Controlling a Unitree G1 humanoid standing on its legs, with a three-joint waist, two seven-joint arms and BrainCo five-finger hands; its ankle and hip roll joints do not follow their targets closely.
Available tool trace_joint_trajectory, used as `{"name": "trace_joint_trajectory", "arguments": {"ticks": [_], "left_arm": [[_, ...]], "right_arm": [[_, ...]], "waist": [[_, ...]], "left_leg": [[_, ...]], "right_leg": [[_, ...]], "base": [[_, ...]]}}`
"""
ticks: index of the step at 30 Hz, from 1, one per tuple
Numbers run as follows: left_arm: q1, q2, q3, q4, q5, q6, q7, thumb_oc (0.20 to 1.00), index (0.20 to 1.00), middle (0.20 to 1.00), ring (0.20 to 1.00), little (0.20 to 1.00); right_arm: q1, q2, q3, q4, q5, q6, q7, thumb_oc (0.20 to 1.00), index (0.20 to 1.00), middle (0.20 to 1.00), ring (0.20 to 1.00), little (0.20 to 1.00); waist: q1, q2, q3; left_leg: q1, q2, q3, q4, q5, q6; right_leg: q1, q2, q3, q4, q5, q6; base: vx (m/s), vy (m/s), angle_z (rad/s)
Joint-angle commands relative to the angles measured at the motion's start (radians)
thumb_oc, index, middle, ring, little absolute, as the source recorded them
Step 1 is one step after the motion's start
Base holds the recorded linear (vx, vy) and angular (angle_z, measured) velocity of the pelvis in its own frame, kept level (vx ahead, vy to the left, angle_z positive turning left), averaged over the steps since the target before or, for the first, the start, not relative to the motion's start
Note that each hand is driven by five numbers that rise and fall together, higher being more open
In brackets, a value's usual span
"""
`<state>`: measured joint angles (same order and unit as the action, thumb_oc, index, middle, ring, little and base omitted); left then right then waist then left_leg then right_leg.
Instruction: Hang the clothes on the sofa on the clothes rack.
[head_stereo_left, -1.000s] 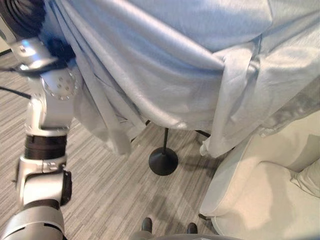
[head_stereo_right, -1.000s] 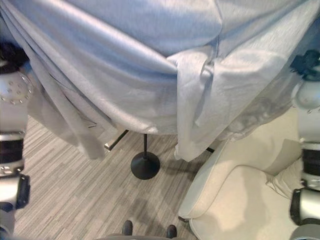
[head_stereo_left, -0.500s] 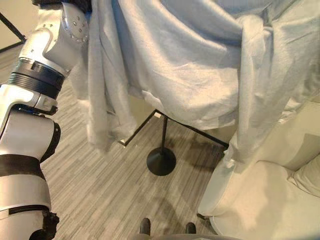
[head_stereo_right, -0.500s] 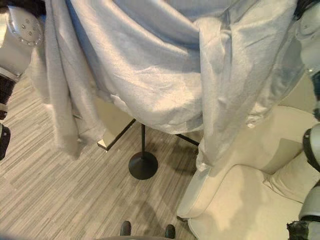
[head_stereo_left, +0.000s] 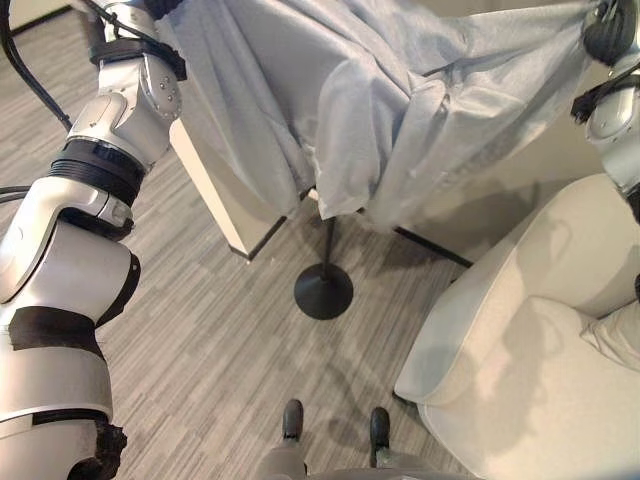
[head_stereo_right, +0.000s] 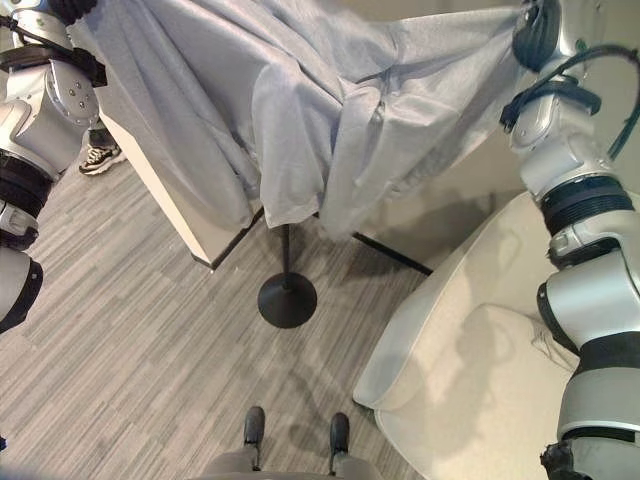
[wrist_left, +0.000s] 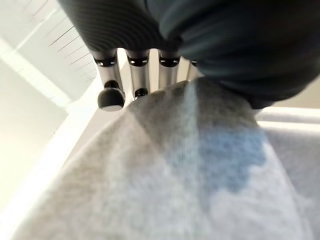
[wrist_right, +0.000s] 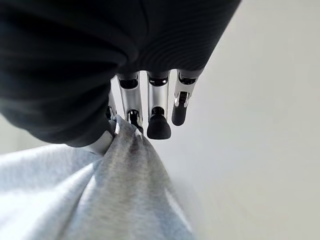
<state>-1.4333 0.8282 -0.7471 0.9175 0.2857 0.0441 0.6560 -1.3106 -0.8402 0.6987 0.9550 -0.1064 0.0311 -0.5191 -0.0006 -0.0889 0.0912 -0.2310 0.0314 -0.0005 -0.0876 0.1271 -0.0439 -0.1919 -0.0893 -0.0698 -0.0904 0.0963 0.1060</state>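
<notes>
Large pale grey fabric garment (head_stereo_left: 390, 110) stretched high between both raised arms, sagging in folds at its middle. Left hand (wrist_left: 135, 70): fingers curled, cloth bunched against them and the palm. Right hand (wrist_right: 150, 107): fingers curled, a cloth corner pinched beside them. Below the sag stands a black round-based rack pole (head_stereo_left: 323, 290), beside the cream sofa (head_stereo_left: 520, 370).
</notes>
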Motion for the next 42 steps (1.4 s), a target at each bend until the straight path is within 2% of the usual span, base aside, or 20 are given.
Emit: {"name": "trace_joint_trajectory", "arguments": {"ticks": [1,6,10,15,16,18,19,20,21,22,32,38,40,41,42], "left_arm": [[-0.098,0.019,0.015,0.084,-0.013,0.003,0.007,0.200,0.200,0.200,0.200,0.200],[0.001,0.014,0.067,0.078,-0.009,0.004,0.003,0.200,0.200,0.200,0.200,0.200],[0.190,-0.027,0.199,-0.025,-0.002,-0.004,0.011,0.200,0.200,0.200,0.200,0.200],[0.400,-0.117,0.325,-0.157,-0.035,-0.048,-0.016,0.200,0.200,0.200,0.200,0.200],[0.473,-0.178,0.371,-0.205,-0.098,-0.074,-0.030,0.200,0.200,0.200,0.200,0.200],[0.508,-0.196,0.389,-0.221,-0.119,-0.080,-0.041,0.200,0.200,0.200,0.200,0.200],[0.558,-0.233,0.410,-0.249,-0.162,-0.094,-0.063,0.200,0.200,0.200,0.200,0.200],[0.585,-0.253,0.419,-0.268,-0.192,-0.102,-0.083,0.382,0.382,0.382,0.382,0.382],[0.607,-0.272,0.428,-0.285,-0.219,-0.110,-0.101,0.950,0.950,0.950,0.950,0.950],[0.630,-0.282,0.434,-0.298,-0.236,-0.117,-0.118,1.000,1.000,1.000,1.000,1.000],[0.837,-0.329,0.569,-0.492,-0.257,-0.129,-0.172,1.000,1.000,1.000,1.000,1.000],[1.003,-0.335,0.682,-0.632,-0.272,-0.147,-0.211,1.000,1.000,1.000,1.000,1.000],[1.113,-0.352,0.749,-0.677,-0.270,-0.147,-0.226,1.000,1.000,1.000,1.000,1.000],[1.197,-0.365,0.787,-0.690,-0.295,-0.152,-0.249,1.000,1.000,1.000,1.000,1.000],[1.235,-0.372,0.803,-0.698,-0.317,-0.161,-0.269,1.000,1.000,1.000,1.000,1.000]], "right_arm": [[-0.088,-0.045,-0.001,0.025,0.030,-0.025,-0.026,0.200,0.200,0.200,0.200,0.200],[0.039,0.009,-0.083,-0.037,0.029,-0.041,-0.036,0.200,0.200,0.200,0.200,0.200],[0.234,0.067,-0.214,-0.140,0.019,-0.060,-0.053,0.200,0.200,0.200,0.200,0.200],[0.411,0.120,-0.310,-0.217,0.014,-0.083,-0.039,0.200,0.200,0.200,0.200,0.200],[0.463,0.154,-0.331,-0.235,0.025,-0.093,-0.024,0.200,0.200,0.200,0.200,0.200],[0.494,0.161,-0.342,-0.245,0.031,-0.096,-0.011,0.200,0.200,0.200,0.200,0.200],[0.539,0.189,-0.360,-0.268,0.054,-0.111,0.012,0.445,0.445,0.445,0.445,0.445],[0.572,0.201,-0.370,-0.286,0.066,-0.116,0.032,0.840,0.840,0.840,0.840,0.840],[0.592,0.208,-0.378,-0.299,0.068,-0.118,0.043,1.000,1.000,1.000,1.000,1.000],[0.611,0.216,-0.384,-0.312,0.073,-0.125,0.056,1.000,1.000,1.000,1.000,1.000],[0.853,0.233,-0.574,-0.503,0.021,-0.131,0.072,1.000,1.000,1.000,1.000,1.000],[1.020,0.196,-0.709,-0.727,-0.110,-0.132,0.085,1.000,1.000,1.000,1.000,1.000],[1.130,0.209,-0.812,-0.860,-0.196,-0.128,0.065,1.000,1.000,1.000,1.000,1.000],[1.213,0.242,-0.892,-0.925,-0.205,-0.132,0.052,1.000,1.000,1.000,1.000,1.000],[1.246,0.256,-0.923,-0.946,-0.210,-0.131,0.046,1.000,1.000,1.000,1.000,1.000]], "waist": [[0.012,0.007,0.054],[0.009,0.010,0.072],[0.010,0.011,0.079],[0.017,0.009,0.079],[0.019,0.007,0.079],[0.018,0.008,0.077],[0.020,0.007,0.079],[0.020,0.007,0.078],[0.020,0.007,0.075],[0.021,0.009,0.072],[0.021,0.020,0.026],[0.016,0.026,-0.008],[0.008,0.030,-0.020],[0.000,0.032,-0.025],[-0.004,0.034,-0.027]], "left_leg": [[0.035,-0.022,0.014,0.000,-0.089,-0.019],[0.029,-0.024,0.014,0.000,-0.088,-0.017],[0.034,-0.027,0.013,0.000,-0.095,-0.012],[0.050,-0.030,0.013,0.000,-0.105,-0.009],[0.059,-0.031,0.015,0.000,-0.109,-0.009],[0.063,-0.031,0.015,0.000,-0.111,-0.008],[0.070,-0.031,0.015,0.000,-0.114,-0.008],[0.074,-0.030,0.015,0.000,-0.115,-0.007],[0.079,-0.031,0.015,0.000,-0.117,-0.007],[0.086,-0.031,0.015,0.000,-0.119,-0.006],[0.164,-0.027,0.028,0.000,-0.156,-0.004],[0.205,-0.024,0.040,0.000,-0.175,-0.004],[0.222,-0.022,0.048,0.000,-0.184,-0.002],[0.227,-0.022,0.053,0.000,-0.185,0.001],[0.230,-0.022,0.056,0.000,-0.188,0.002]], "right_leg": [[-0.013,-0.012,0.014,0.003,0.012,0.084],[-0.020,-0.013,0.015,0.003,0.012,0.084],[-0.013,-0.017,0.013,0.003,0.005,0.082],[0.003,-0.023,0.009,0.003,-0.002,0.077],[0.010,-0.026,0.005,0.003,-0.004,0.077],[0.014,-0.027,0.003,0.003,-0.006,0.076],[0.021,-0.028,0.002,0.003,-0.008,0.074],[0.025,-0.029,0.000,0.003,-0.009,0.074],[0.030,-0.029,-0.001,0.003,-0.011,0.073],[0.035,-0.030,-0.002,0.003,-0.012,0.073],[0.110,-0.037,-0.021,0.003,-0.039,0.067],[0.149,-0.041,-0.029,0.003,-0.049,0.066],[0.163,-0.043,-0.032,0.003,-0.052,0.066],[0.166,-0.044,-0.028,0.003,-0.051,0.066],[0.168,-0.044,-0.027,0.003,-0.051,0.067]], "base": [[0.00,0.000,0.00],[0.00,0.000,0.00],[0.00,0.000,0.00],[0.01,-0.002,0.00],[0.00,0.000,0.00],[0.00,0.000,0.00],[0.00,0.000,0.00],[0.03,-0.021,0.02],[0.04,-0.011,0.02],[0.04,-0.009,0.07],[0.06,-0.007,0.06],[0.05,-0.001,0.00],[0.05,0.007,-0.04],[0.04,0.024,-0.04],[0.02,0.026,-0.06]]}}
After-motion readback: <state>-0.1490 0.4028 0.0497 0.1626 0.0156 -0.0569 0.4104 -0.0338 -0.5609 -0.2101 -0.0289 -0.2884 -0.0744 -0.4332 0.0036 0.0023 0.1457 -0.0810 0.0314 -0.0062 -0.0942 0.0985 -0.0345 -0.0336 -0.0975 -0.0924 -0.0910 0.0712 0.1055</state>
